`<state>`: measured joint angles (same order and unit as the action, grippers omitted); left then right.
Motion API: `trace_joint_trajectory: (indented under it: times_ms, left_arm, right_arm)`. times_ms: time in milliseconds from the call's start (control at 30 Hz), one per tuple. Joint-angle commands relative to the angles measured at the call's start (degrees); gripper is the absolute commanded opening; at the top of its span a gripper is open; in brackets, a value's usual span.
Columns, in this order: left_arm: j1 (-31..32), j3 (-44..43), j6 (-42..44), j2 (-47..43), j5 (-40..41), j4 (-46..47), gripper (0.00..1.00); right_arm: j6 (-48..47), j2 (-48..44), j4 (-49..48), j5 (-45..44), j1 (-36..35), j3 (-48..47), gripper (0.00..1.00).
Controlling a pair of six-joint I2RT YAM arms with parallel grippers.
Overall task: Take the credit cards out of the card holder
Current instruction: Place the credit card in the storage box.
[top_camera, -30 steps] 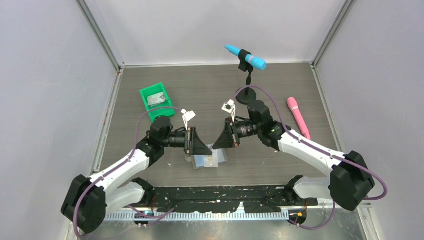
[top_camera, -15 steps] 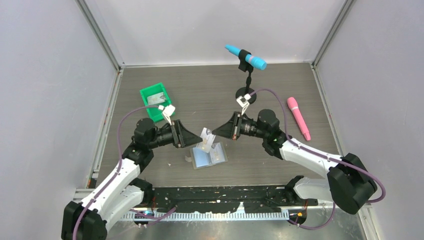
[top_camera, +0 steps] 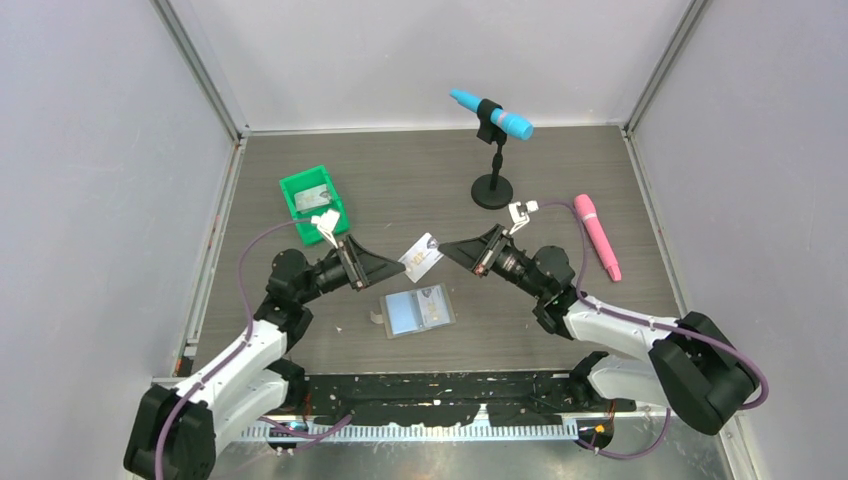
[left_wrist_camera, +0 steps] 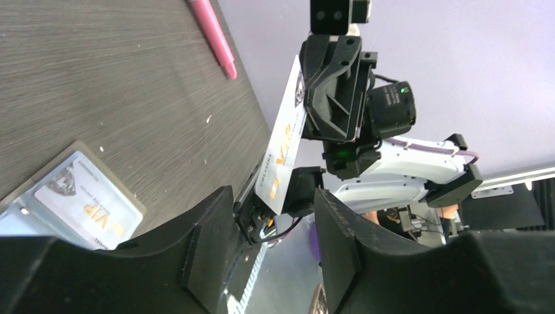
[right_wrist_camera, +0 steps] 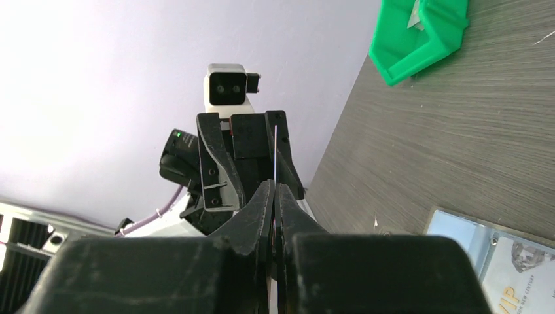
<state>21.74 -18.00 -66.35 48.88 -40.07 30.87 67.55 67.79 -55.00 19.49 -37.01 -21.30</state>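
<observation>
**Hidden or unclear.** In the right wrist view the raised credit card [right_wrist_camera: 275, 154] appears edge-on, as a thin line only, and the green bin [right_wrist_camera: 419, 36] is cut off by the frame.

**Containers.** The bin holds a card. The card holder [top_camera: 418, 312] lies open on the tabletop [top_camera: 560, 180], with a VIP-marked card [left_wrist_camera: 85, 210] in one pocket.

**Orientation.** The right gripper [top_camera: 446, 248], fingers pressed together, pinches one end of the raised card above the holder. The card's long axis runs toward the left gripper [top_camera: 392, 268], whose spread fingers flank the free end with gaps on both sides.
</observation>
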Motion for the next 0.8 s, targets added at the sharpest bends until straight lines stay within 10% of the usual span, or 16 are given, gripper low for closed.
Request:
trace_joint_trajectory:
  times_ms: [0,467,767]
  left_arm:
    - [0.3,0.3,-6.6,2.9,1.7,14.5,0.48]
    - [4.0,-3.8,-7.0,10.7,4.1,16.9,0.40]
    - [4.1,-4.6,-9.3,15.3,4.0,20.9,0.00]
  right_arm:
    - [3.0,-3.1,-5.5,-7.4,0.0,1.3,0.05]
    - [5.4,-1.8,-6.3,-9.7,0.0,3.0,0.05]
    - [6.9,1.4,-9.8,-9.7,0.1,4.4,0.05]
